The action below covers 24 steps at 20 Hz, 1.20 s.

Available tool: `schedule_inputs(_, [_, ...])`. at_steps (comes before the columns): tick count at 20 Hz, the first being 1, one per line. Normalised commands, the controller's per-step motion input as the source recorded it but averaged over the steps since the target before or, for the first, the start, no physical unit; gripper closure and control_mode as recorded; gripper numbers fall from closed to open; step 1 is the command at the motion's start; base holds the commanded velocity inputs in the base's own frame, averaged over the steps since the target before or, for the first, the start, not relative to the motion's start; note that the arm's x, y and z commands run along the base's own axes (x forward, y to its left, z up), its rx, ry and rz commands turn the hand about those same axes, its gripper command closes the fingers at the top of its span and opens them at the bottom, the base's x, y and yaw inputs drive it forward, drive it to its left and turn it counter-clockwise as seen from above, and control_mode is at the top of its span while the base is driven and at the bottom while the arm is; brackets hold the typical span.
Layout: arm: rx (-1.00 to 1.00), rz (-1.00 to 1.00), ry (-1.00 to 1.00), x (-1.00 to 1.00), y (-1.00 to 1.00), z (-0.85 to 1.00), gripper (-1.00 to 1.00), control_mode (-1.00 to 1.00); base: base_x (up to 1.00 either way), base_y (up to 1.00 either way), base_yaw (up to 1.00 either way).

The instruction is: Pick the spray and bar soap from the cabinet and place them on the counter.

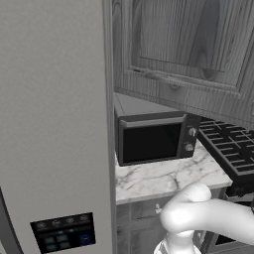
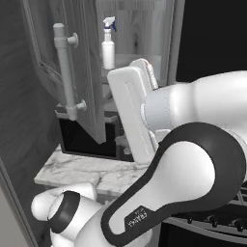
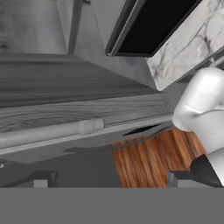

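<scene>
The cabinet (image 2: 84, 58) is a dark grey wood-grain wall unit, and its door stands swung open with a long pale bar handle (image 2: 65, 72). Inside on the shelf stands the spray (image 2: 108, 46), a white bottle with a blue trigger head. The bar soap is hidden behind my arm. The white marble counter (image 2: 82, 169) lies below the cabinet. In the hand view my gripper (image 3: 109, 179) is open, its two dark fingertips (image 3: 41, 179) just below the door's handle (image 3: 48, 131), with nothing between them. The same cabinet door (image 1: 183, 44) shows from its panelled front.
A tall light grey fridge (image 1: 54, 124) fills the left. A dark microwave (image 1: 154, 139) sits on the counter (image 1: 163, 178) under the cabinet. The black grated stovetop (image 1: 230, 149) lies to the right. Wooden floor (image 3: 148, 157) shows beneath the hand.
</scene>
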Motion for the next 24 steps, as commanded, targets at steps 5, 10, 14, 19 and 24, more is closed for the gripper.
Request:
schedule_inputs(5, [0.05, 0.15, -0.03, 0.27, -0.18, -0.09, -1.00, -1.00, 0.00, 0.00, 0.00])
schedule_inputs(10, [0.05, 0.13, -0.03, 0.24, -0.22, -0.08, -1.00, -1.00, 0.00, 0.00, 0.00])
schedule_inputs(14, [0.05, 0.12, -0.01, 0.25, -0.20, -0.04, -1.00, -1.00, 0.00, 0.00, 0.00])
schedule_inputs(19, [0.02, 0.05, 0.00, 0.29, -0.04, 0.00, -1.00, -1.00, 0.00, 0.00, 0.00])
schedule_inputs(24, [0.00, -0.02, 0.01, 0.27, 0.00, 0.00, -1.00, -1.00, 0.00, 0.00, 0.00])
